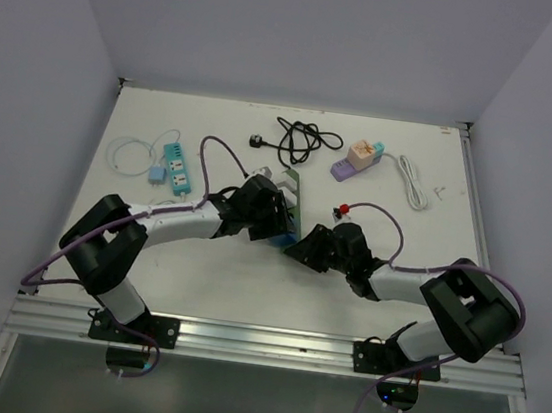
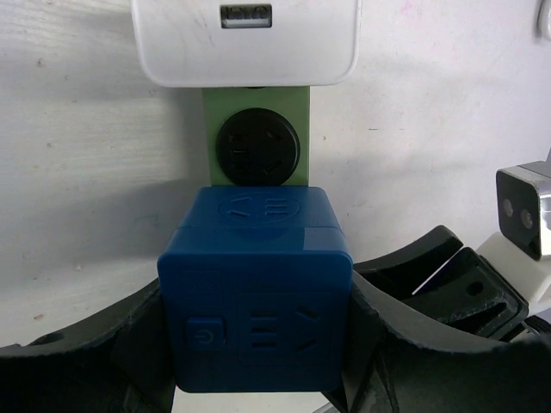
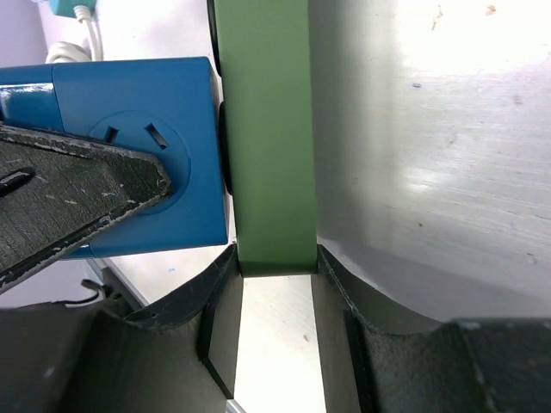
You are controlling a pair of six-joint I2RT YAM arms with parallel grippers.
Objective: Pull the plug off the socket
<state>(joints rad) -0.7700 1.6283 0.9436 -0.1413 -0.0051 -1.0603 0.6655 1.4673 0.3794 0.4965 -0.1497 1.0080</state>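
Note:
A blue cube plug [image 2: 256,288] sits against the face of a green socket strip [image 2: 215,103], and I cannot tell whether it is seated in a socket. My left gripper [image 2: 256,344] is shut on the cube, with its fingers [image 2: 112,353] pressed on both sides. In the right wrist view the cube [image 3: 189,198] sits tight on the strip's left side [image 3: 267,129]. My right gripper [image 3: 275,275] is shut on the strip's near end. In the top view both grippers, left [image 1: 272,218] and right [image 1: 298,248], meet at the strip [image 1: 293,193] at mid-table.
A white adapter [image 2: 247,39] sits further along the strip, past a black round socket [image 2: 256,148]. A teal power strip [image 1: 173,169] lies at the left. A black cable [image 1: 299,141], a purple strip with a plug [image 1: 357,159] and a white cable [image 1: 415,183] lie at the back.

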